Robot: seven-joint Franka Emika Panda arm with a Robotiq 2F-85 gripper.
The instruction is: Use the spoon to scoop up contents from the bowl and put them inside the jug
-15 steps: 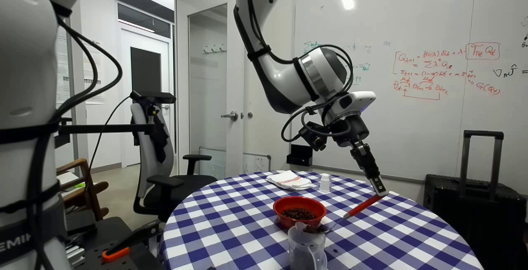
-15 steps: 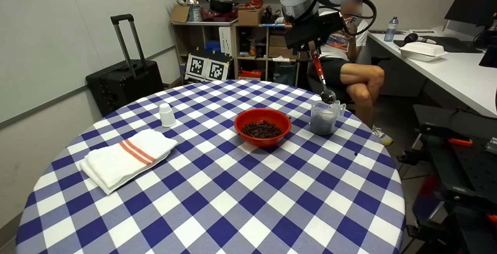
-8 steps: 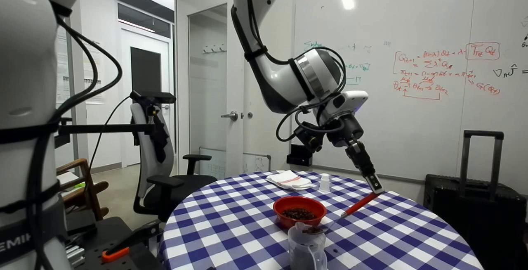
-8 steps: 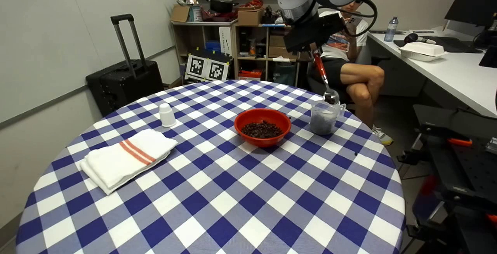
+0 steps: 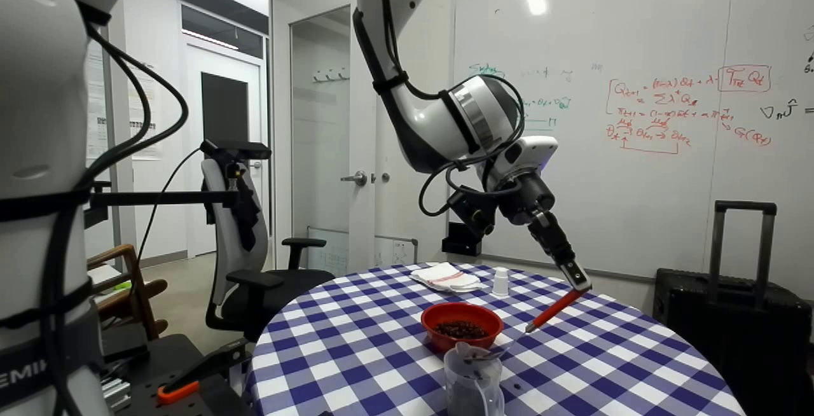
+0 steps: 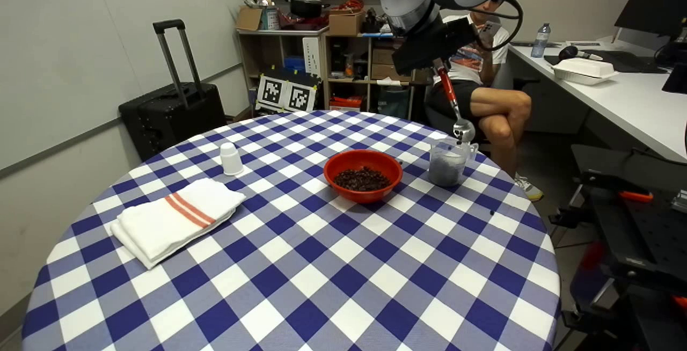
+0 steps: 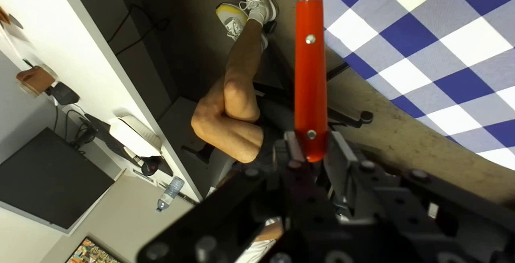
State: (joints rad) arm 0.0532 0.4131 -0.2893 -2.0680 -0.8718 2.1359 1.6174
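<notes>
Held the spoon (image 7: 310, 68) in the gripper (image 7: 314, 144), pinched by the end of its red handle. Saw it slanting down in both exterior views, with the metal head at the mouth of the jug (image 6: 445, 166); could not tell about touching the rim. Saw the bowl (image 6: 363, 196) near the jug on the checked surface (image 6: 322, 281), holding many dark pieces (image 6: 362, 179), and a few such pieces also at the spoon's head. Noticed also the cup (image 6: 232, 162) and the towel (image 6: 172, 222), near each other and well apart from the jug.
</notes>
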